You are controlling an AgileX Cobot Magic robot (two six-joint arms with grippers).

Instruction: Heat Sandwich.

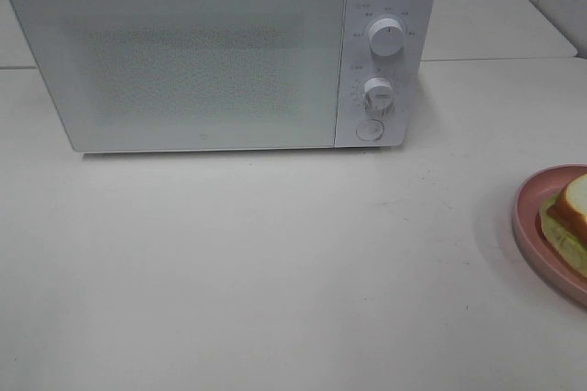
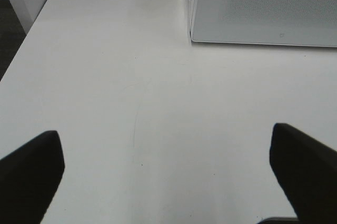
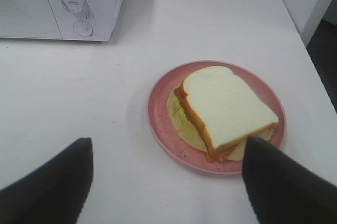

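White table [image 1: 275, 272], plain and matte, carrying all items listed. Microwave [image 1: 220, 51]: white box at the far side of the table, door [image 1: 179, 61] closed, its speckled panel pale and opaque; control strip on the door's right with an upper knob [image 1: 387, 38], a lower knob [image 1: 378, 94] and a round button [image 1: 370, 129] beneath them. Plate [image 1: 532, 217]: round, pink, at the right edge of the high view, cut off by the frame there, well apart from the microwave and nearer the front of the table. Sandwich [image 3: 224, 109]: lying flat on the plate, white top slice with tan crust, reddish filling showing along one edge, pale green lettuce spreading out underneath onto the plate; it sits toward one side of the plate, leaving a bare pink crescent on the other. Left gripper [image 2: 168, 174]: two dark fingers [image 2: 29, 174] spread wide, nothing between them, bare table below; a lower corner of the microwave's door shows ahead of it. Right gripper [image 3: 168, 182]: dark fingers [image 3: 50, 187] also spread wide and holding nothing, poised above the table just short of the plate, one fingertip overlapping the plate's rim in the wrist view; whether it touches cannot be told. Neither arm appears in the high view.
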